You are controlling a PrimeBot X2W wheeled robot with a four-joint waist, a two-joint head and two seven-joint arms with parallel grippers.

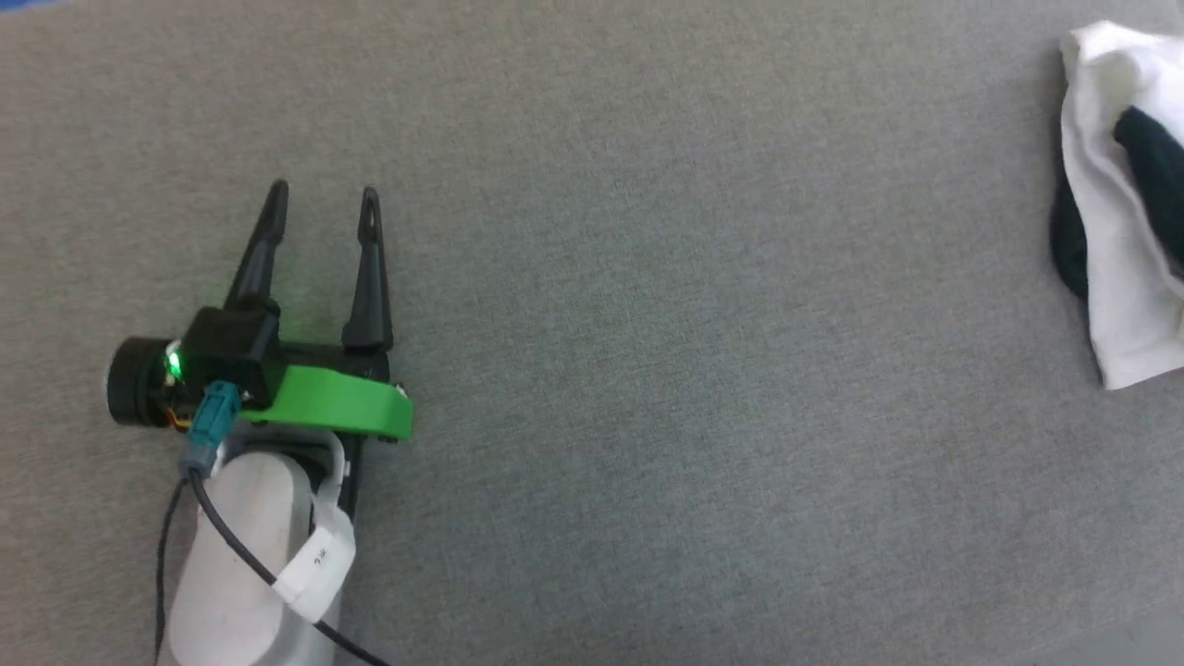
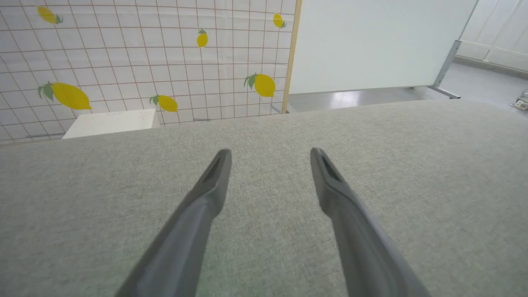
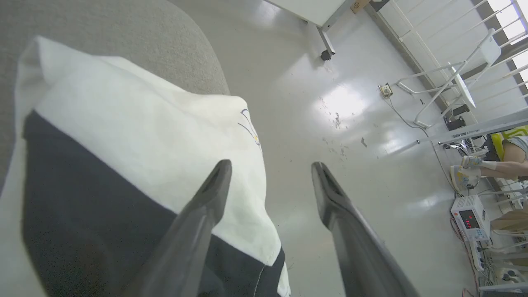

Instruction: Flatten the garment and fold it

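Observation:
The garment point(image 1: 1115, 231), white cloth with black parts, lies bunched at the right edge of the grey table point(image 1: 647, 324) in the head view. The right wrist view has it close up point(image 3: 136, 136), draped over the table's rounded corner. My right gripper point(image 3: 270, 169) is open above it, one finger over the cloth and the other over the floor, holding nothing. My left gripper point(image 1: 322, 199) rests open over bare table at the lower left, far from the garment. From the left wrist its fingers point(image 2: 270, 154) are spread with only grey cloth between them.
The table's right edge drops to a glossy pale floor point(image 3: 350, 103). A white panel on a wheeled stand point(image 2: 379, 45) and a lemon-print tiled wall point(image 2: 144, 62) stand beyond the table. A person's leg point(image 3: 507, 159) and a power unit point(image 3: 470, 216) sit at the far right.

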